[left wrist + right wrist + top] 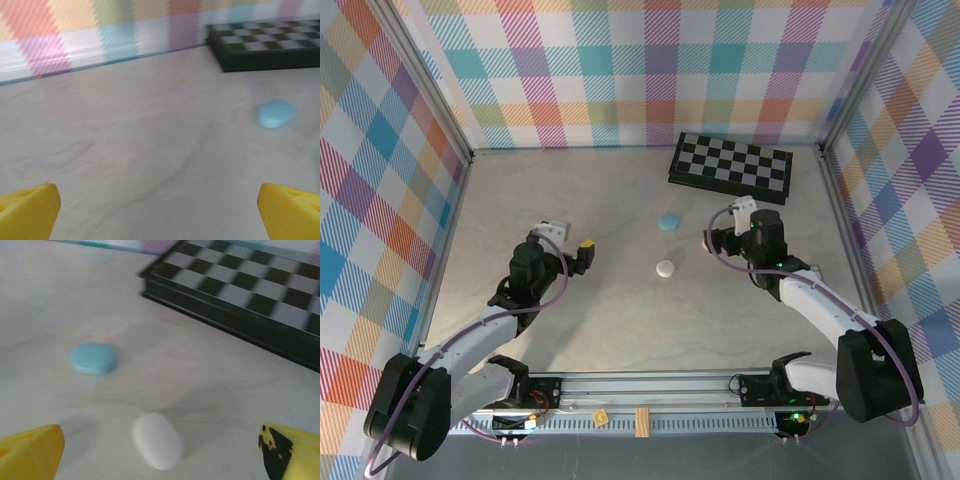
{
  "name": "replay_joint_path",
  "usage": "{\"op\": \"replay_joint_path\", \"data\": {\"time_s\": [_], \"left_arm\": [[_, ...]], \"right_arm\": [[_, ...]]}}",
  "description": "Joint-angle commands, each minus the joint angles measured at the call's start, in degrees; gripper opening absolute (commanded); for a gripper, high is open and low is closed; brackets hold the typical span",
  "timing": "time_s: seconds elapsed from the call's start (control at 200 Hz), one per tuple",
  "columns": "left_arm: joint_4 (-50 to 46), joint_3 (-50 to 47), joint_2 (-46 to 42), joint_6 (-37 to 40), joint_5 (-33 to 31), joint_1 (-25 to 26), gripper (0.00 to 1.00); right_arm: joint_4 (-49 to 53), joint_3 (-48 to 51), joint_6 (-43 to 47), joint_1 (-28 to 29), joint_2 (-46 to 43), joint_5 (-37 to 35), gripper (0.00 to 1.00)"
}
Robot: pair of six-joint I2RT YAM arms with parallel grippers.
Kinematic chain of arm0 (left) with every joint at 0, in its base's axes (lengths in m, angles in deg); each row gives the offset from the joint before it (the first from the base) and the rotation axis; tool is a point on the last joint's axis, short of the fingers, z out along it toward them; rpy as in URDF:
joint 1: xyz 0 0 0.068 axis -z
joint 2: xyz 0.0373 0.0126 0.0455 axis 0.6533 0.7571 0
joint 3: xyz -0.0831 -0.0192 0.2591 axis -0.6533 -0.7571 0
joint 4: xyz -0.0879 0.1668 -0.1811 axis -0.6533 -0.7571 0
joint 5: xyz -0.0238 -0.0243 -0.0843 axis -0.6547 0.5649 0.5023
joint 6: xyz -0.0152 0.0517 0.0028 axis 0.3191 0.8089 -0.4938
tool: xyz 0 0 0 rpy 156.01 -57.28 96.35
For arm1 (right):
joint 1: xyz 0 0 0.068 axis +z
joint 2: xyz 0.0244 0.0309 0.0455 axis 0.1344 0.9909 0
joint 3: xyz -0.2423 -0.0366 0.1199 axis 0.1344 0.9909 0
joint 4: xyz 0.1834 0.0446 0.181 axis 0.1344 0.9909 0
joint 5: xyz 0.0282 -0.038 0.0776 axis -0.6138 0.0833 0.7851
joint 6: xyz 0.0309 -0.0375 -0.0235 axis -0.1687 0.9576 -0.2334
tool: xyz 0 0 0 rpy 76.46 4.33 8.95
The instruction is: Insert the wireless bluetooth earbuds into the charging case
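1. My right gripper (713,240) is wide open. Its yellow fingers (30,452) sit at the two lower corners of the wrist view, and they hold nothing.
2. My left gripper (582,252) is also wide open and empty, hovering over bare table (125,150).
3. The white case (157,440) lies on the table just ahead of my right fingers. It is inside the gap between them, a little left of the middle, and touches neither finger.
4. Its long axis slants from far-left to near-right in that view, so it lies neither square to my closing line nor along it. I judge my wrist needs a small turn before I close across the narrow sides.
5. From above, the white case lies between my two grippers and nearer the right one, so I take this reach to belong to my right arm.
6. The blue case (93,358) lies farther off, beyond the white case and to its left, well apart from it. From my left wrist it sits ahead and far to the right, outside the line of those fingers.
7. Both cases look shut, and I cannot tell whether any buds are inside them.
8. The chessboard (240,295) lies farthest away, near the back wall and clear of both cases.
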State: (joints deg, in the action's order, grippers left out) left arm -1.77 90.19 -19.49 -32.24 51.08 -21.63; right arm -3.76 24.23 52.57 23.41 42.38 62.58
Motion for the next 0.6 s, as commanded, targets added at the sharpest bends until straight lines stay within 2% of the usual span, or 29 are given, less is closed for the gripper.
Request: {"op": "replay_joint_path", "data": {"time_s": [0.0, 0.15, 0.22, 0.4, 0.595], "left_arm": [[5.85, -2.32, 2.16, -1.25, -5.04, -3.41, 1.00], [12.32, -3.57, 8.28, -2.68, -3.78, -8.04, 1.00], [16.31, -3.80, 11.67, -3.37, -2.14, -9.70, 1.00], [25.27, -2.60, 22.32, -2.49, -1.23, -12.33, 1.00], [30.74, -1.44, 30.82, -3.37, -0.86, -13.53, 1.00]], "right_arm": [[-8.07, 3.37, 3.24, -3.82, 0.01, -4.35, 0.99], [-16.03, 7.17, 2.88, -7.82, 3.69, -2.57, 0.99], [-21.78, 9.07, -0.69, -9.43, 5.85, -0.85, 0.99], [-31.64, 10.60, -1.89, -11.92, 12.51, 0.72, 0.99], [-39.18, 12.19, -5.62, -15.85, 18.41, 4.38, 0.99]]}}
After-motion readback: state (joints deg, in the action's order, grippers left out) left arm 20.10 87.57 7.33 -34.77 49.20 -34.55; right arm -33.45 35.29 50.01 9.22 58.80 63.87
